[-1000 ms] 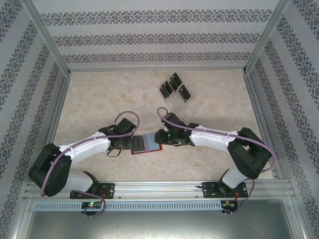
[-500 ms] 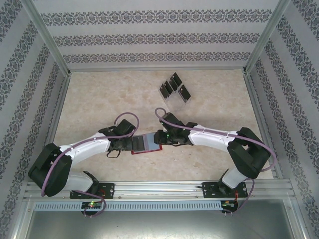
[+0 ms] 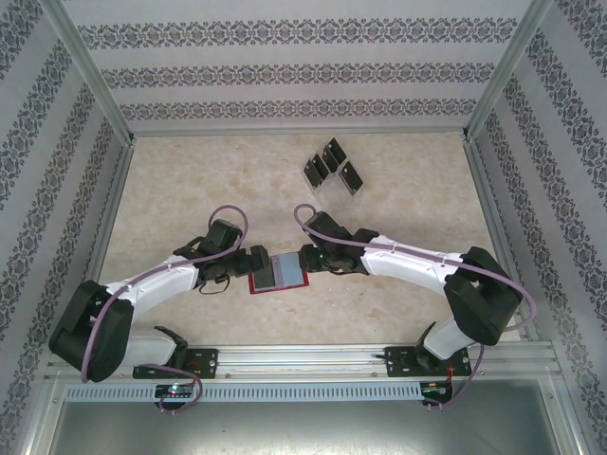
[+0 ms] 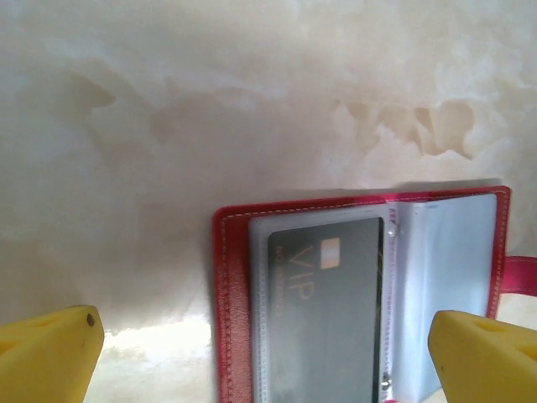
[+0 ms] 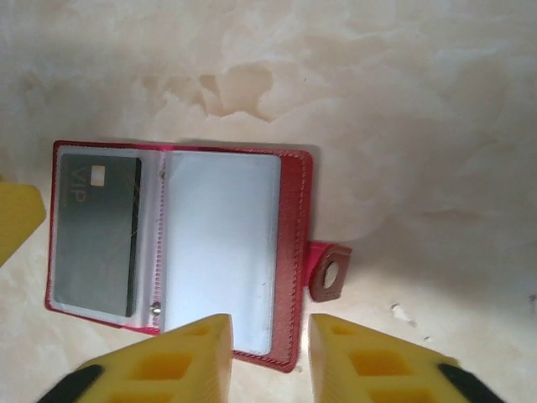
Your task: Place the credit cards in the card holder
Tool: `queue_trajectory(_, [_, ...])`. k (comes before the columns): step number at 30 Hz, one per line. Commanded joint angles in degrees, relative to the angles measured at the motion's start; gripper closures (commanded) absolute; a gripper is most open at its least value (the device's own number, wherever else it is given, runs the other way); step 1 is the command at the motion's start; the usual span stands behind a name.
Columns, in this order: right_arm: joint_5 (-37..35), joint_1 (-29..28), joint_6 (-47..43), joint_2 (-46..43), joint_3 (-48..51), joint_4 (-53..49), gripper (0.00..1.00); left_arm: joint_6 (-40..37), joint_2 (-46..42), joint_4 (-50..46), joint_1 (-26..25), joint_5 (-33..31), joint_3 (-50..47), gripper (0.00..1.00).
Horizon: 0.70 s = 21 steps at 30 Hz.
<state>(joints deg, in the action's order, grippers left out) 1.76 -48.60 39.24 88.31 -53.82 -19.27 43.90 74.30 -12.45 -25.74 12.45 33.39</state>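
A pale, marbled beige stone-look tabletop (image 3: 171,190) carries two things. A small red leather-like folding wallet (image 3: 278,273) lies open and flat near the middle front. Well apart, toward the back, stands a clear plastic slotted rack (image 3: 334,171), apparently holding dark cards (image 3: 351,178).

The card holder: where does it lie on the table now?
In the top view the card holder lies open mid-table, between the left gripper and the right gripper.
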Motion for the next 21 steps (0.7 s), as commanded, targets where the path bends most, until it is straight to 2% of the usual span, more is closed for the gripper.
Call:
queue_trajectory(1, [0.7,-1.3,-0.4,0.1,-0.5,0.8,0.80,1.3,0.3,6.8,0.8,3.7,-0.9,0.00])
queue_trajectory(6, [4.5,-1.6,2.3,2.2,2.3,6.3,1.00,2.5,0.7,11.4,0.8,5.3,-2.5,0.00])
queue_trajectory(13, [6.7,-1.6,6.8,4.0,7.7,13.6,1.00,3.5,1.1,14.9,0.7,5.6,-4.3,0.00])
queue_trajectory(21, [6.8,-1.5,9.0,5.6,10.4,16.6,1.00,3.1,2.9,15.7,0.8,5.7,-4.3,0.00])
